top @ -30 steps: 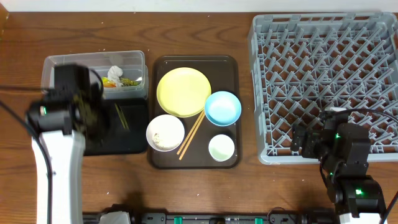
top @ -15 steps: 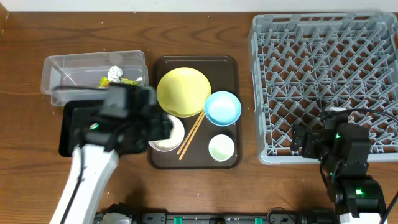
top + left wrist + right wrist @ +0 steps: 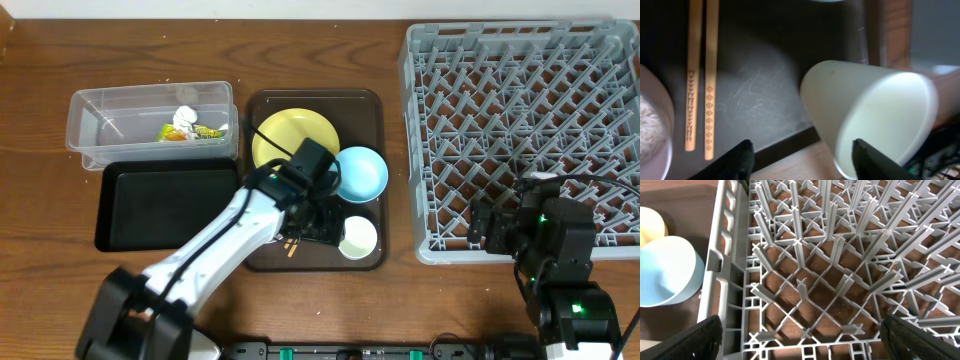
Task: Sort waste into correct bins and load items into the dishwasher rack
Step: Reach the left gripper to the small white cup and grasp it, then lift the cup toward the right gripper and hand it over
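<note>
My left gripper (image 3: 802, 150) hung low over the near end of the dark brown serving tray (image 3: 365, 108), its jaws spread apart and closed on nothing. The small white cup (image 3: 870, 117) stood just by my right-hand finger; I could not tell whether the finger touched it. To the left of the cup lay the pair of wooden chopsticks (image 3: 700, 75), side by side on the tray, and left of those was the rim of the white bowl (image 3: 655, 135), with what looked like rice inside. The yellow plate (image 3: 285, 140) sat at the far end of the tray, and the light blue bowl (image 3: 362, 172) to its right.

Well to the left, the clear plastic box (image 3: 150, 100) held the green-and-orange wrapper (image 3: 205, 131) and the crumpled white scrap (image 3: 184, 117). The black tray (image 3: 160, 205) lay just near of it.

My right gripper (image 3: 801, 330) hovered over the near left corner of the grey dishwasher rack (image 3: 520, 100), jaws wide apart and holding nothing.
</note>
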### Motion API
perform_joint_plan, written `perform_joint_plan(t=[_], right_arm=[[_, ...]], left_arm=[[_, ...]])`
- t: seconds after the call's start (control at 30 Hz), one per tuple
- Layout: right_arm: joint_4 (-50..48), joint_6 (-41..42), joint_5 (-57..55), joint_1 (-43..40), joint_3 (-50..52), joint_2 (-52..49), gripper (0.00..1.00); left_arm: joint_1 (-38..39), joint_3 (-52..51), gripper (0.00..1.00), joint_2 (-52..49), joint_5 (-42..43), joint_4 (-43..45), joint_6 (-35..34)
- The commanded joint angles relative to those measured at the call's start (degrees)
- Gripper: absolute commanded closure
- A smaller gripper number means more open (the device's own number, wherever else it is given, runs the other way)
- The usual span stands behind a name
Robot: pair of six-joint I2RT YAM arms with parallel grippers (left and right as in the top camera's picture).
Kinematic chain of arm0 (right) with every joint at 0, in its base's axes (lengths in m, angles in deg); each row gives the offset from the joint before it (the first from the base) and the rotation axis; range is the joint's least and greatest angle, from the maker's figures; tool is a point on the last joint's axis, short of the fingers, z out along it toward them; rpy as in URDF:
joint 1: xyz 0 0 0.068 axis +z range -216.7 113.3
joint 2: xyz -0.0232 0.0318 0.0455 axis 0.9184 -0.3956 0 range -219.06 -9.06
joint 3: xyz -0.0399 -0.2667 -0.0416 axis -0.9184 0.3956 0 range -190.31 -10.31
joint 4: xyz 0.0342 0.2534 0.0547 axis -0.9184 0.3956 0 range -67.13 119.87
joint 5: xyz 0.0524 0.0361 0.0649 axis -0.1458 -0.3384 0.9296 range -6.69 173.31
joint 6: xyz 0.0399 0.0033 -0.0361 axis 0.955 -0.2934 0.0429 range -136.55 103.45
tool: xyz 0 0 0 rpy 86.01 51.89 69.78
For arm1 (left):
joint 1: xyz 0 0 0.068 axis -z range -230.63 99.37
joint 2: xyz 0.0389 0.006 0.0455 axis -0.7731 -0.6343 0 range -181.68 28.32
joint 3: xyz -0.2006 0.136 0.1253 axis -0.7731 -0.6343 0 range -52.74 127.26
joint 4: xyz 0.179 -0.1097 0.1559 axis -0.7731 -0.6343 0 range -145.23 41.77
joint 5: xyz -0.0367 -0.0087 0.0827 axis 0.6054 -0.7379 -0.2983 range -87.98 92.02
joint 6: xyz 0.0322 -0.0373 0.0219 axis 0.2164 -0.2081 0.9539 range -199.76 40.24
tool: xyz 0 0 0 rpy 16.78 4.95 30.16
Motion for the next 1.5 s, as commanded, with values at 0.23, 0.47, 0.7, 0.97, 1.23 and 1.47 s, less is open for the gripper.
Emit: perform_joint_plan(t=[0.23, 0.47, 0.7, 0.97, 1.23, 1.47], right_arm=[[0.02, 0.37, 0.33, 0.28, -0.9, 0.0, 0.01], [-0.02, 3.78, 1.57, 0.28, -0.9, 0.0, 0.01], [-4.04, 3.72, 10.47, 0.28, -0.87, -0.02, 0.01], [-16.13, -1.49, 44.44, 0.28, -0.85, -5.31, 0.01], [-27.1, -5.31, 67.56, 0.35, -0.85, -17.35, 0.01], [-40.46, -5.27, 79.03, 1.33, -0.85, -28.96, 0.01]], left_arm=[[0.2, 0.22, 0.81, -4.11, -0.96, 1.95, -1.01], [-2.95, 0.35, 0.94, -0.17, 6.58, 1.92, -1.36], [-14.34, 0.5, 0.94, 9.42, 23.76, 5.75, -1.36], [-24.15, 0.48, 0.94, 7.23, 47.01, 24.17, -8.68], [-22.21, 0.48, 0.94, 0.26, 59.06, 30.69, -12.72], [-19.19, 0.5, 0.94, -0.44, 61.31, 32.0, -13.25]])
